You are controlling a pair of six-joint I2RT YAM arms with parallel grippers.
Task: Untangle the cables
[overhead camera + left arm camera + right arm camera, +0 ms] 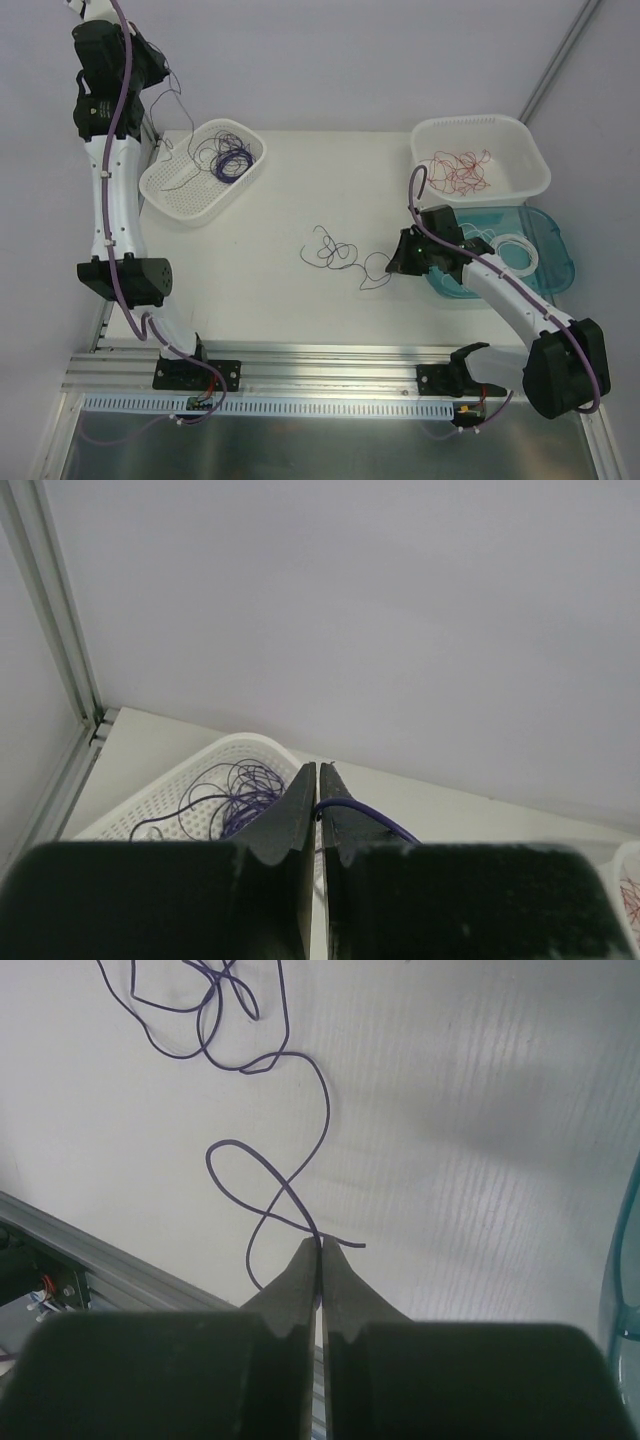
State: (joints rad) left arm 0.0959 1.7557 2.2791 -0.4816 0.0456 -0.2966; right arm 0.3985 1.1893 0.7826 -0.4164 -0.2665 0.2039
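My left gripper (pixel 163 72) is raised high at the back left, shut on a dark purple cable (pixel 365 813). That cable hangs down to a bundle of purple cables (pixel 230 158) in the left white basket (pixel 180 195). The left wrist view shows the bundle (pixel 235 795) below my shut fingers (pixel 295 810). My right gripper (pixel 396 266) is low over the table, shut on a loose purple cable (pixel 335 255). The cable (pixel 290 1060) curls away from the gripper (pixel 320 1243). Red cables (pixel 460 170) lie in the right white basket (pixel 530 150). A white cable coil (pixel 515 250) lies in a teal tray (pixel 560 262).
The left basket (pixel 150 790) stands at the table's back left corner beside an aluminium post (pixel 60 650). The teal tray's edge (pixel 628 1260) is just right of my right gripper. A metal rail (pixel 320 355) runs along the table's near edge.
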